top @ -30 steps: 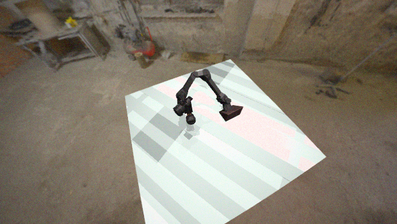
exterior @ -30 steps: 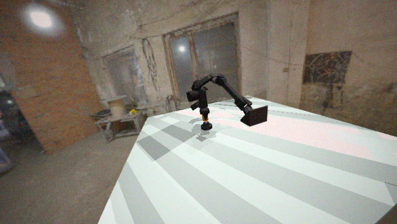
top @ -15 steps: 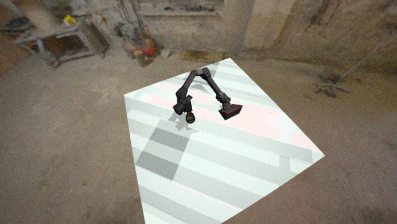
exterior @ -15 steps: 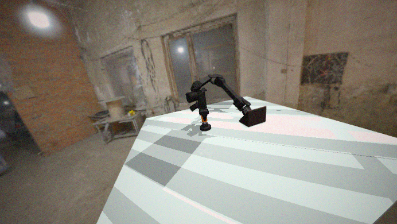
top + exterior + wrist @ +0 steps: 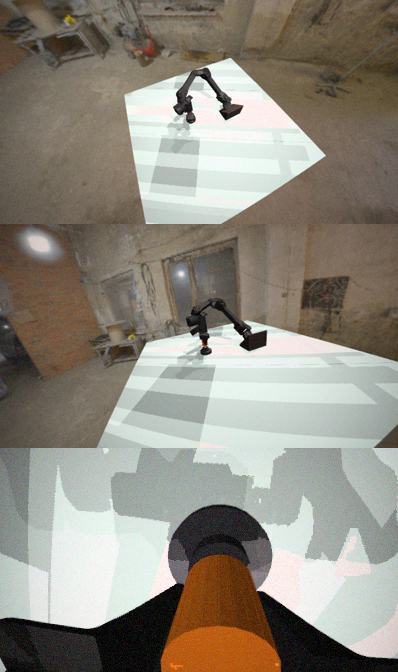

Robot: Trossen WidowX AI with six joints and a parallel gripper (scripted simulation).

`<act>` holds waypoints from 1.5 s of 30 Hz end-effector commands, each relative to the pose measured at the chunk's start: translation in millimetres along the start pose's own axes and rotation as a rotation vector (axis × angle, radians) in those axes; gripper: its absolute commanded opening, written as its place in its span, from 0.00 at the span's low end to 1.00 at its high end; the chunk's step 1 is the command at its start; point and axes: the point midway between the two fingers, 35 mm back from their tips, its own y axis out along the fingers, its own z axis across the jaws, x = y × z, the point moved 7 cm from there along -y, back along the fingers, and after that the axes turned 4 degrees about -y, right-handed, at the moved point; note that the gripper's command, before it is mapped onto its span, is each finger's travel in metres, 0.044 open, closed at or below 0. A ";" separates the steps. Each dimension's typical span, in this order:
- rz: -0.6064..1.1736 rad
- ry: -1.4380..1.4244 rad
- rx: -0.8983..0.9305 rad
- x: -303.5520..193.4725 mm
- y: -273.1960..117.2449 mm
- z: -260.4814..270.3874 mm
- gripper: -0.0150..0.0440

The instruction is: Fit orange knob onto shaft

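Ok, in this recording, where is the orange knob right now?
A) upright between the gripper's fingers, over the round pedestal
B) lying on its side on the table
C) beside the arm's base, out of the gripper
A: the orange knob stands upright in the gripper, directly over the dark round pedestal.

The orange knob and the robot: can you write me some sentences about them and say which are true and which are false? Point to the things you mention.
1. The gripper [image 5: 205, 341] [image 5: 219, 594] holds the orange knob [image 5: 203, 344] [image 5: 218, 598]. True.
2. The round pedestal [image 5: 192, 121] [image 5: 206, 351] [image 5: 220, 523] is bright yellow. False: it is dark.
3. The knob is lying on the floor. False: it is above the pedestal.
4. The pedestal stands on the table [image 5: 236, 166] [image 5: 259, 393]. True.
5. The robot has two arms. False: it has one.
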 end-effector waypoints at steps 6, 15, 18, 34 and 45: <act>-0.005 -0.122 0.000 1.1 -4.9 0.8 0.25; -0.005 -0.207 -0.001 0.0 -2.4 0.2 0.25; -0.005 -0.207 -0.001 -0.7 -1.2 -0.1 0.25; -0.005 -0.207 -0.001 0.3 0.8 -0.3 0.25; -0.005 -0.293 -0.001 1.0 -4.6 0.2 0.25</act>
